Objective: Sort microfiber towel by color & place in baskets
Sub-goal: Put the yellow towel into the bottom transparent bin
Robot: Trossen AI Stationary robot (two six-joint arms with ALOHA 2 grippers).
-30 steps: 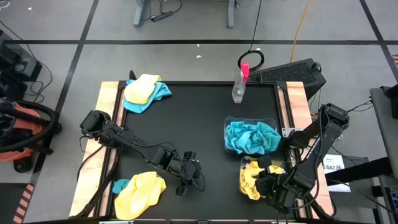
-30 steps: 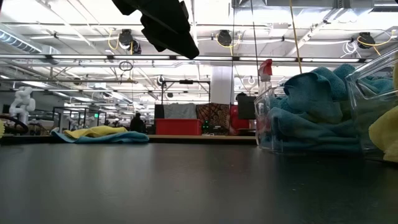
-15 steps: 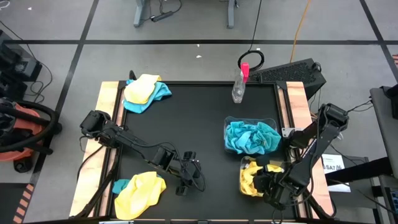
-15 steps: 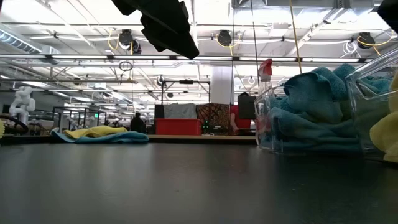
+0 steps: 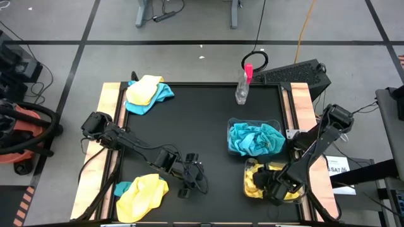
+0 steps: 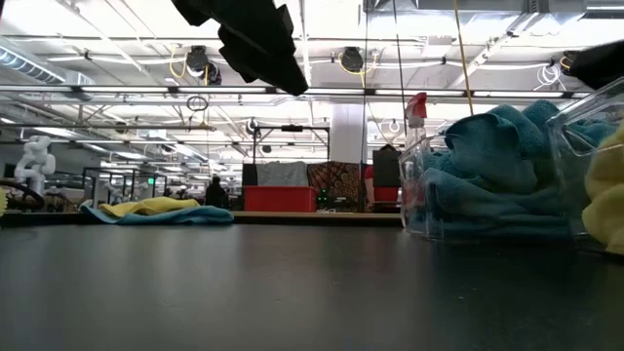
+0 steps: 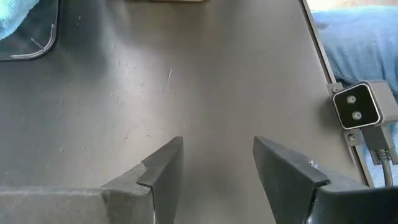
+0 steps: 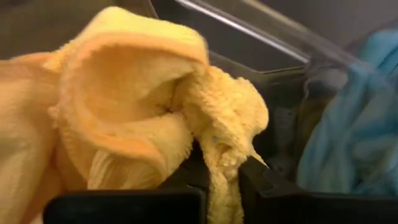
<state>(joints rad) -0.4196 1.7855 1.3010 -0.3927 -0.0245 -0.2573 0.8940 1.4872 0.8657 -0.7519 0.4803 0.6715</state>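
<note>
R gripper + yellow towel deeper in basket

At twelve o'clock on the black table we see a clear spray bottle with a pink top. Beyond its one o'clock corner lies a black speaker; a red vacuum sits at nine.

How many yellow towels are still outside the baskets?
2. One lies on a blue towel at the table's far left corner, one at the near left corner over another blue one. More may be hidden underneath.
</note>
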